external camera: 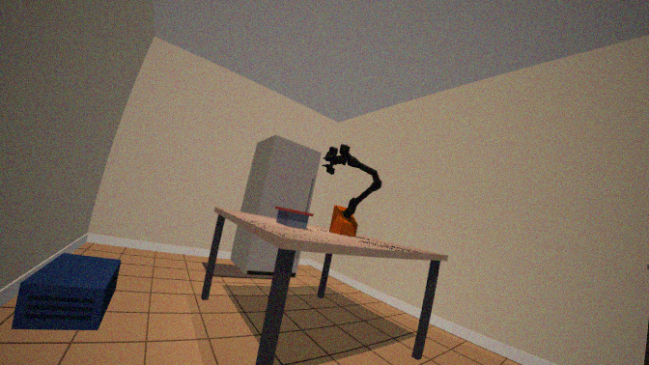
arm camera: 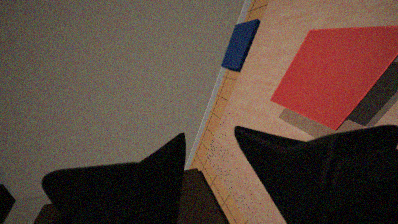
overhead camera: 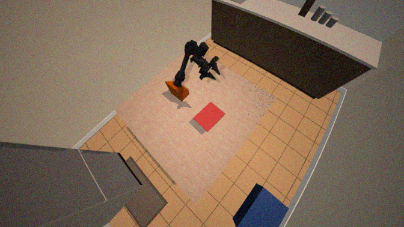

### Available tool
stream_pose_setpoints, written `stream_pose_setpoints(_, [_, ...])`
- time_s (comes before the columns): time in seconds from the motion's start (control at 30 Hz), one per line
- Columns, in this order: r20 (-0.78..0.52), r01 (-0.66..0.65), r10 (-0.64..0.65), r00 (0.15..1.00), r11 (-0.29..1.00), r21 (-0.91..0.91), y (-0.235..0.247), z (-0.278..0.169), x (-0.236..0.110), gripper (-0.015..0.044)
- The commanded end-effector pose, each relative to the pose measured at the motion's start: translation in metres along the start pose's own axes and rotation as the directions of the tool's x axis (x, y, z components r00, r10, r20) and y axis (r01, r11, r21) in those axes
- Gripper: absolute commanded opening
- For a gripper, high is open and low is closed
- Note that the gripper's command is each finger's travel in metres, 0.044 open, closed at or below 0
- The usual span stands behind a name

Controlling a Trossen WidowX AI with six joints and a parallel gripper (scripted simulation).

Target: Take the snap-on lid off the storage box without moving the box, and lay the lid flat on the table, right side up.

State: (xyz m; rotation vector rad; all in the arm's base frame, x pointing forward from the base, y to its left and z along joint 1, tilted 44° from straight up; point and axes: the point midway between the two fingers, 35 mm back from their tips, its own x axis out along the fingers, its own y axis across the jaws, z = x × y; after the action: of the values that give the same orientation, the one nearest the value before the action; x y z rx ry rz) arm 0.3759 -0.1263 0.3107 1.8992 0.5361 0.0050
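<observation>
A blue crate (overhead camera: 261, 208) sat on the tan tiled floor (overhead camera: 279, 141) at the lower right of the top view, close to the white baseboard. A long dark counter (overhead camera: 288, 51) with a pale top ran across the upper right, three dark cylinders (overhead camera: 324, 16) lined up near its far end. A tall grey cabinet (external camera: 277, 203) stood behind the table (external camera: 338, 243) at centre of the exterior view.
</observation>
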Motion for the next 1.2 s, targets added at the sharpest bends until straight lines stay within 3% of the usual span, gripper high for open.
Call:
stream_pose_setpoints(0.0, [0.011,0.063,-0.064,0.998,0.992,0.105,-0.063,0.026,0.023,0.0235])
stream_pose_setpoints(0.17, [0.014,0.111,-0.115,0.993,0.977,0.183,-0.117,0.038,0.035,0.0235])
stream_pose_setpoints(0.3, [0.013,0.170,-0.181,0.983,0.944,0.282,-0.187,0.043,0.042,0.0235])
stream_pose_setpoints(0.57, [0.005,0.253,-0.281,0.960,0.872,0.419,-0.286,0.029,0.033,0.0235])
stream_pose_setpoints(1.0, [0.004,0.261,-0.291,0.957,0.863,0.432,-0.297,0.027,0.032,0.0235])
stream_pose_setpoints(1.17, [0.003,0.261,-0.291,0.957,0.863,0.433,-0.334,0.012,0.051,0.0235])
